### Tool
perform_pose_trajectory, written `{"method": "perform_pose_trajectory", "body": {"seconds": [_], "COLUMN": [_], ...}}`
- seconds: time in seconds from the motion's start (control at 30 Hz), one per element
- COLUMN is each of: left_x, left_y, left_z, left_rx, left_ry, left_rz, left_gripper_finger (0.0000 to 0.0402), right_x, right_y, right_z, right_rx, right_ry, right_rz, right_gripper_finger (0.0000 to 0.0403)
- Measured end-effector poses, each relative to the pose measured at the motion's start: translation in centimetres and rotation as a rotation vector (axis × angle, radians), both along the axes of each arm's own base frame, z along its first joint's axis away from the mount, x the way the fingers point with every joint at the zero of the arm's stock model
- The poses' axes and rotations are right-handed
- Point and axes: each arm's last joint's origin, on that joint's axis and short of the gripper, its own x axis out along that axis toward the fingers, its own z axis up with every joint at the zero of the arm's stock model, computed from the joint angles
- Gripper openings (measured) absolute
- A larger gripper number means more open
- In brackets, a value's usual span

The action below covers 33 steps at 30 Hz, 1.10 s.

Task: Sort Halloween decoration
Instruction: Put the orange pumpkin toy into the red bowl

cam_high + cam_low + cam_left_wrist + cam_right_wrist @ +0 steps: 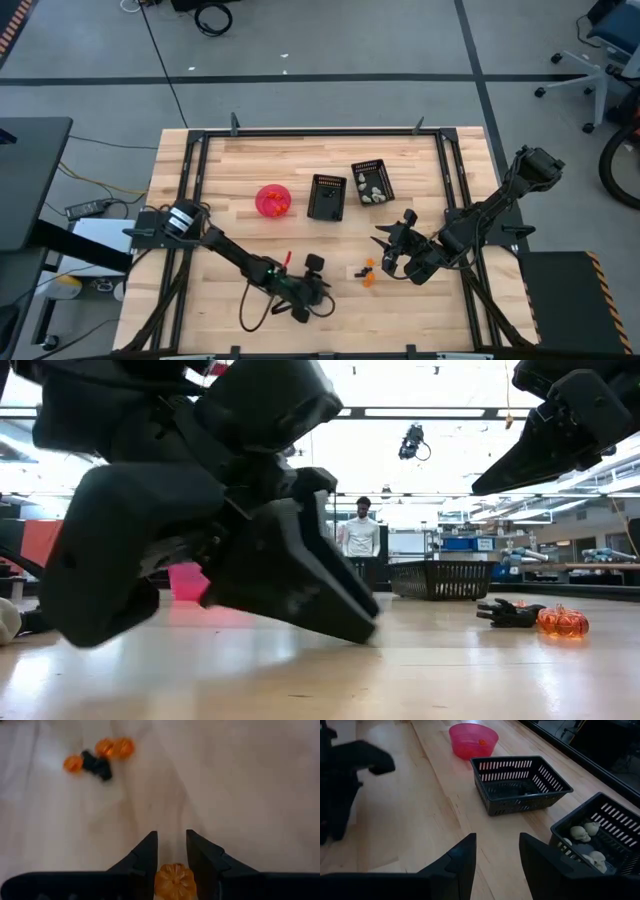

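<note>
The tabletop (250,150) carries everything. Well ahead of my left tool (171,852) sits the pink bowl (273,200) with orange pieces in it, beside two black baskets (327,197), the farther one holding pale skulls (585,833). My left tool is narrowed on an orange pumpkin (174,881), so I judge the carry to the bowl comes next. Just beyond lie more orange and black trinkets (97,759). My right tool (497,852) waits, partly open and empty. I read no writing.
</note>
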Motion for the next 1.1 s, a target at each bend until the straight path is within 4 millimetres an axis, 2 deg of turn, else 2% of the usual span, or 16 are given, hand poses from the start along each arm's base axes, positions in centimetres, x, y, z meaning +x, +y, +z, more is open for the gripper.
{"method": "perform_pose_trajectory", "body": {"seconds": [0.47, 0.67, 0.87, 1.1], "left_x": [-3.1, -3.8, -4.8, -5.3], "left_y": [1.5, 2.6, 5.2, 9.5], "left_z": [3.2, 5.7, 7.3, 6.5], "left_rx": [0.241, 0.376, 0.456, 0.488], "left_ry": [0.203, 0.182, 0.164, 0.288], "left_rz": [0.147, 0.304, 0.535, 0.736], "left_gripper_finger": [0.0095, 0.0096, 0.0096, 0.0096], "right_x": [0.0, 0.0, 0.0, 0.0], "right_y": [0.0, 0.0, 0.0, 0.0], "right_z": [0.0, 0.0, 0.0, 0.0], "right_rx": [0.001, 0.001, 0.001, 0.002], "right_ry": [0.001, 0.0, 0.0, -0.001], "right_rz": [0.001, 0.001, 0.001, 0.001], "right_gripper_finger": [0.0153, 0.0153, 0.0153, 0.0153]}}
